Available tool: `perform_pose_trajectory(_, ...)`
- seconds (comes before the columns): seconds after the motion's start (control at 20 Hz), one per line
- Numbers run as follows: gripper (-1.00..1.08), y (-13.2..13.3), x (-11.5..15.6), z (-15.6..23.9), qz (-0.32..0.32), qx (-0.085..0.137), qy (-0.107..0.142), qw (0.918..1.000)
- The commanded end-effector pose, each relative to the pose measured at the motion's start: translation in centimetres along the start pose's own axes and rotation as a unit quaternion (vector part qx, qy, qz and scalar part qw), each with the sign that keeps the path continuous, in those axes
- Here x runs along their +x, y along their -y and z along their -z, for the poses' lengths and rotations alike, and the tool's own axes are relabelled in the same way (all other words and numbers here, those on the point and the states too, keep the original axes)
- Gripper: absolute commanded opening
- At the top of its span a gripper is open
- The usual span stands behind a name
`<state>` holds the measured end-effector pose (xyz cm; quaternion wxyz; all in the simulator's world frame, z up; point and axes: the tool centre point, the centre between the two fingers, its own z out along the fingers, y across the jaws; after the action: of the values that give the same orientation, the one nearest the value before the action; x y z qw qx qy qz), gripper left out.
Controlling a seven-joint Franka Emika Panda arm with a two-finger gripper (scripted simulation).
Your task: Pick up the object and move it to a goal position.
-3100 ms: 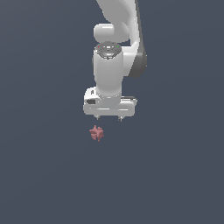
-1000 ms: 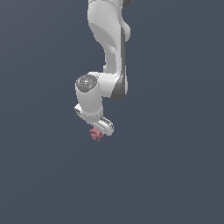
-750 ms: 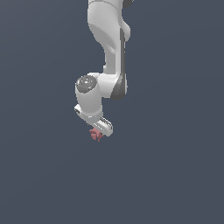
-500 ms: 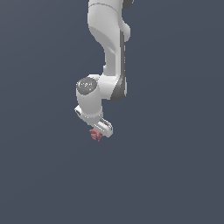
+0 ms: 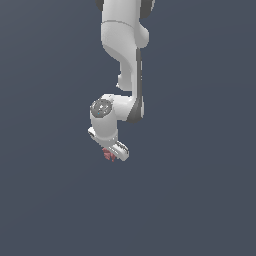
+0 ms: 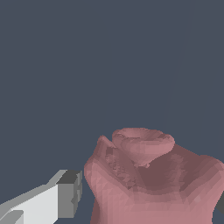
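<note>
Object (image 6: 153,179) fills the wrist view close up: pinkish-red, lumpy, one white fingertip (image 6: 65,194) just beside it. In the exterior view, gripper (image 5: 112,153) is tilted, with the object (image 5: 107,154) tucked under it, touching. Jaw gap hidden; can't tell if clamped. No worktop edges visible, plain grey-blue background (image 5: 200,190).

Since three seconds ago the arm has swung its wrist round, so the hand (image 5: 111,154) no longer faces the exterior view broadside but shows tilted and edge-on. It has come down from above the pinkish-red object (image 5: 107,154), which now sits tucked against its fingers. Over the last second the hand has edged slightly downward.
</note>
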<state>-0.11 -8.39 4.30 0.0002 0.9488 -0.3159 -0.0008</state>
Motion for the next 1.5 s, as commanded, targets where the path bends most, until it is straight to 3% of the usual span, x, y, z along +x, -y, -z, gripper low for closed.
perform_pose_trajectory(0.0, 1.0, 0.1, 0.1, -0.2, 0.0, 0.0, -0.001, 1.0)
perform_pose_trajectory(0.05, -1.0, 0.1, 0.1, -0.2, 0.0, 0.0, -0.001, 1.0)
perform_pose_trajectory(0.8, -1.0, 0.6, 0.1, 0.6, 0.0, 0.001, -0.001, 1.0)
perform_pose_trajectory(1.45, -1.0, 5.6, 0.1, 9.1, 0.0, 0.0, -0.001, 1.0)
